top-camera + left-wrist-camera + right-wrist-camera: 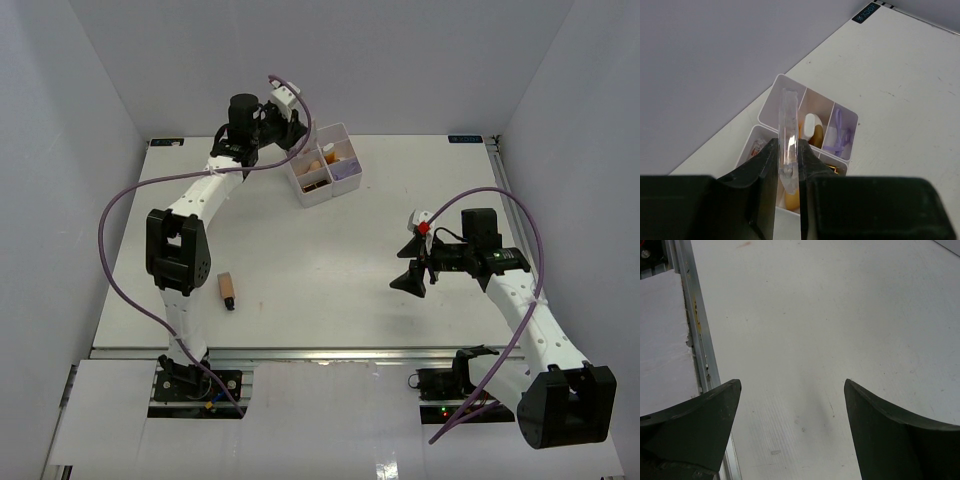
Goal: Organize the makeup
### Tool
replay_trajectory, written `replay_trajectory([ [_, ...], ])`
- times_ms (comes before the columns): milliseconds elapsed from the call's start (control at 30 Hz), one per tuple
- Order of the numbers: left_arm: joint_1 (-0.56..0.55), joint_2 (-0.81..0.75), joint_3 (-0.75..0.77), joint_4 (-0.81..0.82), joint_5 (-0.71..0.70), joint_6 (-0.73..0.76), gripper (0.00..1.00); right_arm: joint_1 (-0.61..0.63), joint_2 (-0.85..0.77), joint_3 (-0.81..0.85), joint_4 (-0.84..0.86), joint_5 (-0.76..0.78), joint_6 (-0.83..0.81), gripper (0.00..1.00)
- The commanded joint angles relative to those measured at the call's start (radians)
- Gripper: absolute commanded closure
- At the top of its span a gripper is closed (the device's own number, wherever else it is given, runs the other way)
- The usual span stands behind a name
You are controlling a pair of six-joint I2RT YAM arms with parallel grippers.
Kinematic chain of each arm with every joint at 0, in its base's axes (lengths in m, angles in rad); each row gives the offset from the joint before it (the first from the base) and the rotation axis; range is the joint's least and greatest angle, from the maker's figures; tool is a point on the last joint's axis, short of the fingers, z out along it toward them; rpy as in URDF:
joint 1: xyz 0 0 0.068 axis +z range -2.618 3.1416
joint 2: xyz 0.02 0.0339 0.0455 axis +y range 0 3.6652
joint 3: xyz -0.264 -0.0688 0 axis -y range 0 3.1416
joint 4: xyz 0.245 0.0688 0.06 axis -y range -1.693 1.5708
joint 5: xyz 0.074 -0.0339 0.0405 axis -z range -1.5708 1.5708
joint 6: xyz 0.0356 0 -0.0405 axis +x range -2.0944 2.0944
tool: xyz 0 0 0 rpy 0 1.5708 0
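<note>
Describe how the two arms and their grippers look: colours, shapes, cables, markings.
Both arms are white links with black joints: left arm, right arm. A purple cable loops along each. The left gripper and right gripper have black, wedge-shaped fingers. A small red part sits on the right wrist.

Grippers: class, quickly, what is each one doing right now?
Left gripper: closed on the clear palette.
Right gripper: open, holding nothing.

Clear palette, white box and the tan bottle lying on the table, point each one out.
clear palette (789, 125), left wrist view, middle of its upright edge.
white box (771, 105), left wrist view, bare compartment wall.
tan bottle (226, 286), top external view, its tan body.
</note>
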Motion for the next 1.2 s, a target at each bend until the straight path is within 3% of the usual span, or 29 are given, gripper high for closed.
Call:
replay_trajectory([
  [0,0.024,0.000,0.056,0.057,0.014,0.031,1.00,-0.009,-0.014,-0.008,0.032,0.001,0.001,0.10],
  [1167,0.041,0.128,0.121,0.056,0.096,0.166,1.00,-0.036,-0.017,-0.026,0.038,-0.011,0.001,0.10],
])
